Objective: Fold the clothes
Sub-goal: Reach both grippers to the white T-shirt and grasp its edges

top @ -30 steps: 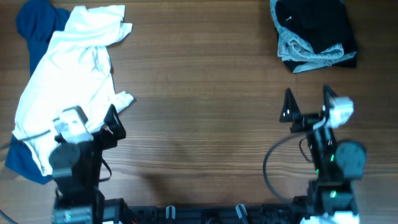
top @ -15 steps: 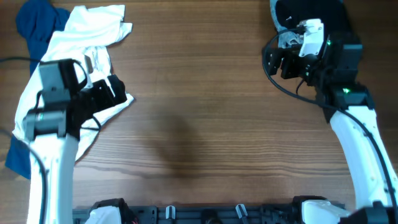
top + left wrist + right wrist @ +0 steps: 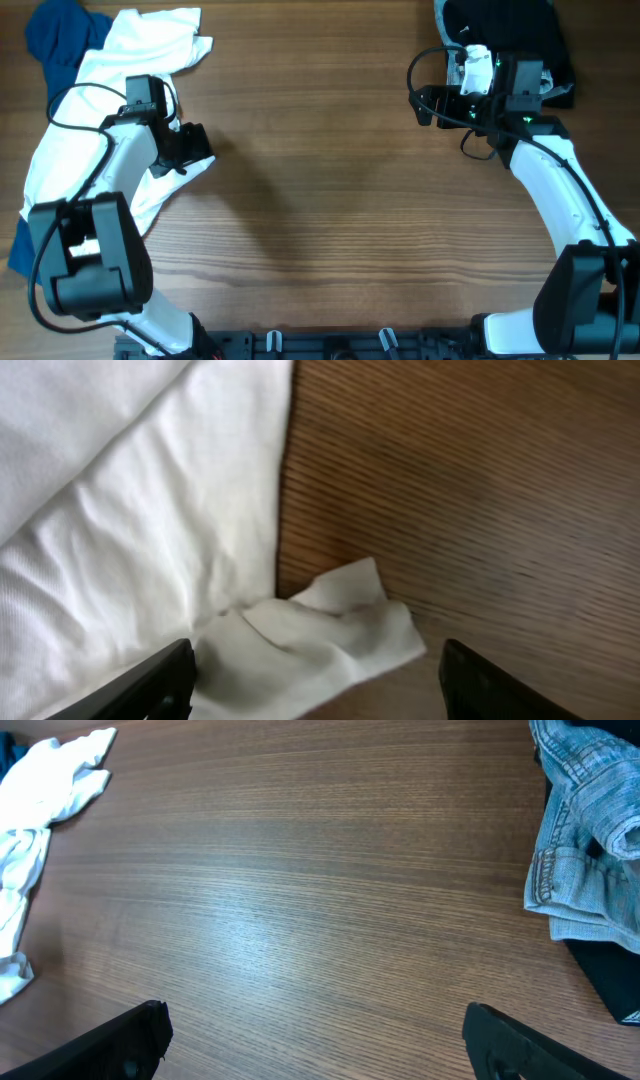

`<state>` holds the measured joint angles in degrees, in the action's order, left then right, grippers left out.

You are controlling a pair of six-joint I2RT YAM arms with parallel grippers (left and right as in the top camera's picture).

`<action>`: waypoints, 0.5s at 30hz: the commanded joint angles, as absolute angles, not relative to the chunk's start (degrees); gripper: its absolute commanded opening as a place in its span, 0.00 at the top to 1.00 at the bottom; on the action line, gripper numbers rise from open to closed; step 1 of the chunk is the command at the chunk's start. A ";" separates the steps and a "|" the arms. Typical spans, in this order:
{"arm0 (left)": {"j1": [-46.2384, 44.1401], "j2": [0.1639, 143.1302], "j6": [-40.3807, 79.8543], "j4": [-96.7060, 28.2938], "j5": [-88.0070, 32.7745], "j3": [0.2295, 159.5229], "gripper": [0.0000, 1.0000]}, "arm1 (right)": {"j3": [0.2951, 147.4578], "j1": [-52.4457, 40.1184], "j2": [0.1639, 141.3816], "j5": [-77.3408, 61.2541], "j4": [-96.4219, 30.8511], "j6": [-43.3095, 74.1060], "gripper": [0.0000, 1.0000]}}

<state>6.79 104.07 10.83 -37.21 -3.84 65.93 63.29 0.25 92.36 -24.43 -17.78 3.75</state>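
1. We see the white shirt (image 3: 130, 45) crumpled at the table's left edge, partly over a blue garment (image 3: 55, 35). Its sleeve corner (image 3: 320, 630) lies on bare wood.
2. The left gripper (image 3: 188, 150) hovers over that corner, jaws spread wide and holding nothing (whether they touch the cloth, we cannot tell).
3. A dark pile with denim (image 3: 585, 830) sits at the back right.
4. The right gripper (image 3: 425, 100) hangs just beside it above the table (image 3: 320, 200), jaws released.

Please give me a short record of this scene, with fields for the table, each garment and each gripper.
table: brown wood
white garment: crumpled, left side, partly over blue garment
black garment: far right, touching a denim piece
left gripper: open, over a corner of the white garment
right gripper: open, over bare wood, empty
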 commanded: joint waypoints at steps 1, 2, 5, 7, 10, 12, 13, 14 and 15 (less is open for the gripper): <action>6.52 106.30 10.72 -36.38 1.32 66.76 0.21 | 64.90 -0.05 93.34 -25.52 -17.58 3.01 0.02; 6.52 106.89 10.72 -36.16 1.39 66.76 0.21 | 64.90 -0.05 93.34 -25.52 -17.61 3.01 0.02; 5.91 109.69 10.72 -35.97 1.41 66.76 0.26 | 64.90 -0.05 93.34 -25.52 -17.58 3.03 0.03; 5.06 110.63 10.74 -36.25 1.41 66.76 0.46 | 64.90 -0.05 93.34 -25.52 -17.58 3.01 0.05; 3.66 110.59 10.76 -36.16 1.39 66.78 0.96 | 64.90 -0.05 93.34 -25.52 -17.61 3.05 0.10; 1.83 108.92 11.53 -39.77 1.15 69.95 0.96 | 64.90 -0.05 93.34 -25.52 -17.61 3.14 0.16; 0.54 107.44 13.52 -43.77 1.02 74.50 0.96 | 64.90 -0.05 93.34 -25.52 -17.58 3.16 0.16; -0.69 106.24 14.44 -47.03 0.75 78.96 0.96 | 64.90 -0.05 93.34 -25.52 -17.58 3.18 0.16; -2.09 105.06 14.44 -49.95 0.01 83.83 0.96 | 64.90 -0.03 93.34 -25.52 -17.58 3.20 0.16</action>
